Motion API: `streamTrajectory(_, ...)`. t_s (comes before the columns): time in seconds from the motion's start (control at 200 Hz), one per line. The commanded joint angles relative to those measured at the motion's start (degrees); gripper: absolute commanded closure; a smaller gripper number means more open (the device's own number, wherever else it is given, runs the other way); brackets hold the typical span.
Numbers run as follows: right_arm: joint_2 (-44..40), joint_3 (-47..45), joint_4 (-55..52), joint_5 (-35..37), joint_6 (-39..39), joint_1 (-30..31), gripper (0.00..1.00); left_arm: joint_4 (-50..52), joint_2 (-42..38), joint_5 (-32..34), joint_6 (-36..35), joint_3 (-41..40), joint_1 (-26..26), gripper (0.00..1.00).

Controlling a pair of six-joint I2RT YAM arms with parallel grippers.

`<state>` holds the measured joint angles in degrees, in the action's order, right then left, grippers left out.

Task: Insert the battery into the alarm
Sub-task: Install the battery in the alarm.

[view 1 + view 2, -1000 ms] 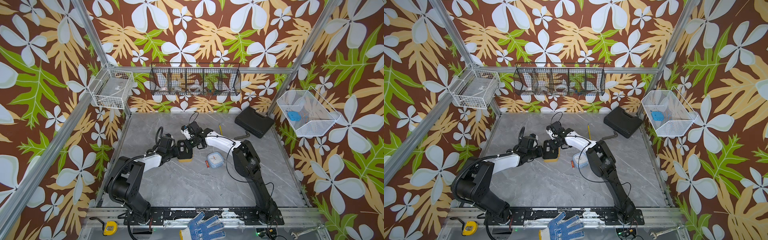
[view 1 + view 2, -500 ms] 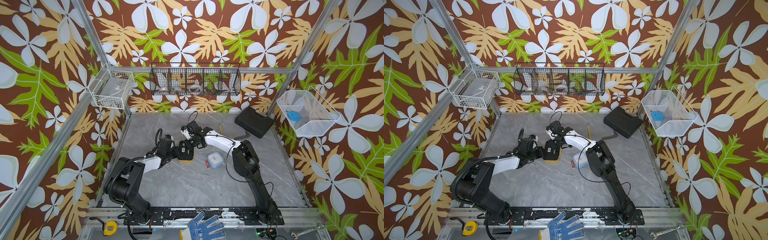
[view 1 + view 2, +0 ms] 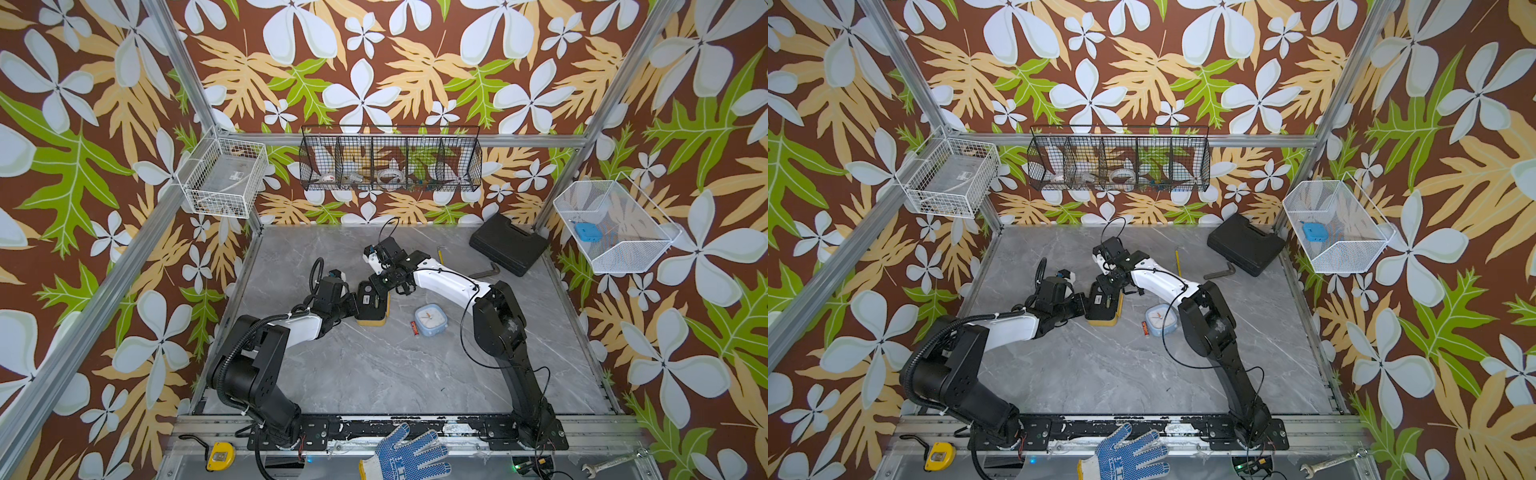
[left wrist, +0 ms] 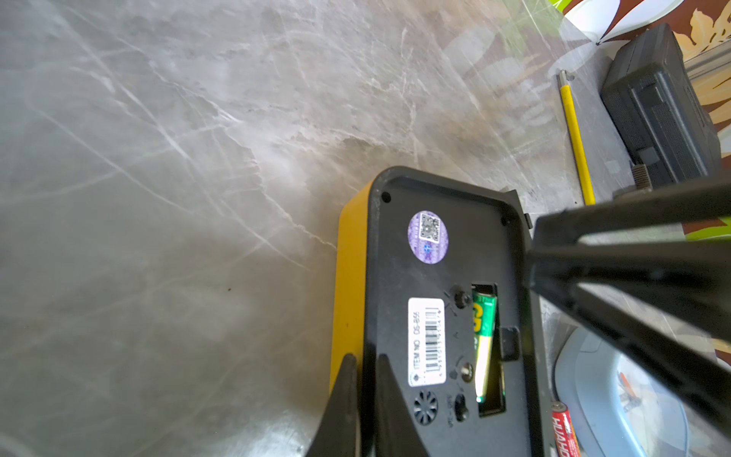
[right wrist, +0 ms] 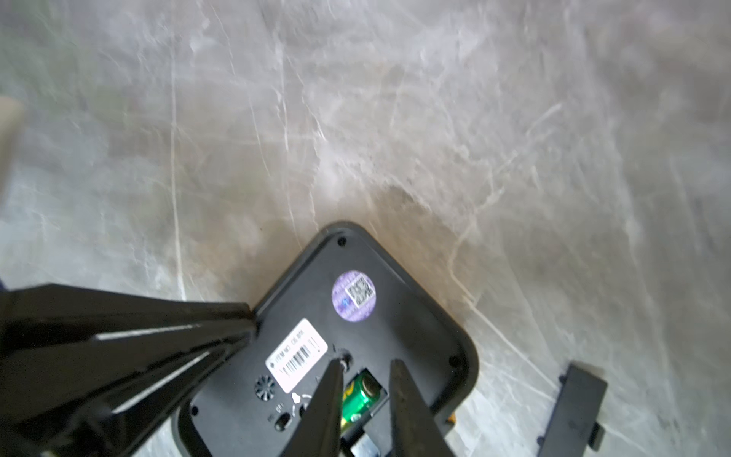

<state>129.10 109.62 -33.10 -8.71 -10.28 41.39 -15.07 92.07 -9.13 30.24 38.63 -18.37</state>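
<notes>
The alarm (image 3: 371, 307) (image 3: 1104, 307) lies face down mid-table, a yellow body with its black back (image 4: 395, 285) up. A green battery (image 4: 483, 332) sits tilted in the open compartment, one end raised (image 5: 362, 393). My left gripper (image 4: 366, 358) (image 3: 354, 305) is shut on the alarm's edge, with one finger on the yellow side and one on the black back. My right gripper (image 5: 368, 362) (image 3: 384, 286) reaches down over the compartment. Its fingers hover clear above the battery, slightly open.
A black battery cover (image 5: 573, 411) lies loose beside the alarm. A light-blue clock (image 3: 431, 320) and a red battery (image 3: 414, 327) sit just right of it. Further back are a yellow-handled tool (image 3: 440, 254), a hex key (image 3: 486, 272) and a black case (image 3: 509, 243).
My left arm stays almost where it was at the alarm; my right has lifted a little. The alarm has not visibly shifted.
</notes>
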Motion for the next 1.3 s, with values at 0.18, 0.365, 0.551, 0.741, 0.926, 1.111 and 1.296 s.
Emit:
streamTrajectory(0.18,-0.49,-3.60,-2.68,0.44,1.23,0.08,0.81,6.41,-1.15,-1.39,2.32,-0.88,0.00,0.89)
streamTrajectory(0.365,0.25,-3.54,-2.76,-0.74,1.31,-0.01,0.82,5.96,-2.26,-2.74,3.65,-1.16,-0.20,0.88)
streamTrajectory(0.551,-0.13,-4.67,-2.99,-1.44,1.92,0.09,0.85,6.19,-3.13,-2.74,4.13,-1.30,-0.25,0.87)
streamTrajectory(0.741,1.79,-4.51,-5.31,-1.66,3.65,0.33,0.92,6.08,-3.21,-2.87,4.45,-1.28,-0.33,0.87)
streamTrajectory(0.926,3.67,-4.42,-7.64,0.19,4.83,0.60,0.99,6.17,-3.13,-2.85,4.56,-1.10,-0.26,0.87)
streamTrajectory(1.111,5.27,-3.98,-9.47,2.47,5.53,0.89,1.00,6.44,-3.39,-2.83,4.40,-1.01,-0.32,0.88)
streamTrajectory(1.296,-0.05,-4.59,-4.98,1.31,4.80,0.81,0.90,7.25,-4.49,-2.44,4.13,-0.99,-0.31,0.87)
